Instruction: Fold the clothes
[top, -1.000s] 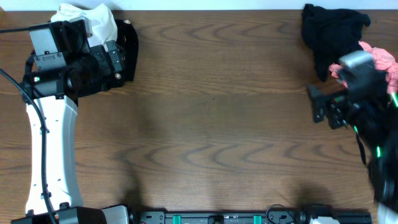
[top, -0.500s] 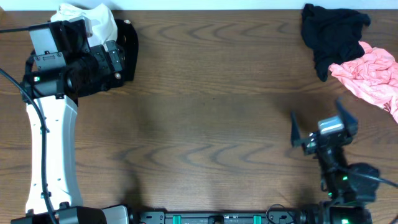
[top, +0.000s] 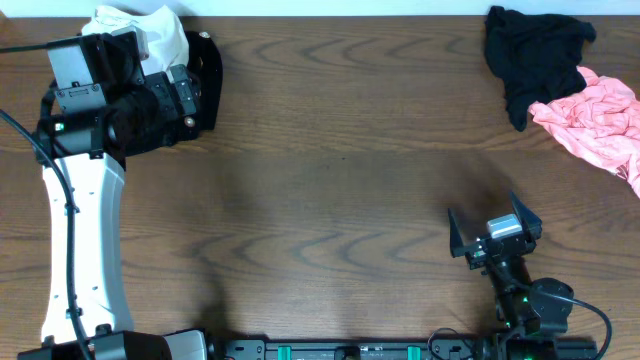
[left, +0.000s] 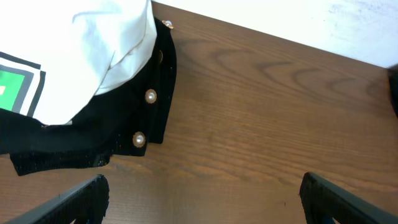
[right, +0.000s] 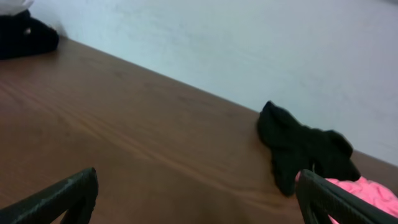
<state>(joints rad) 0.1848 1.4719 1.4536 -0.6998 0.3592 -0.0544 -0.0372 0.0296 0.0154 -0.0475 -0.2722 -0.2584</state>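
Observation:
A white T-shirt with a green-and-black print lies bunched at the table's far left corner. It rests on a black piece with gold buttons. My left gripper hovers just beside that pile, open and empty. At the far right corner a black garment lies against a pink one. My right gripper is low at the front right, well away from them, open and empty. It faces the table's far edge, to the left of the black garment and the pink one.
The brown wooden table stretches between the two piles. A white wall runs behind its far edge. The left arm's white link lies along the left side, and the arm bases sit at the front edge.
My right arm has pulled back from the pink garment at the far right to the table's front right, still open. The pink garment now shows fully. The left arm has not moved.

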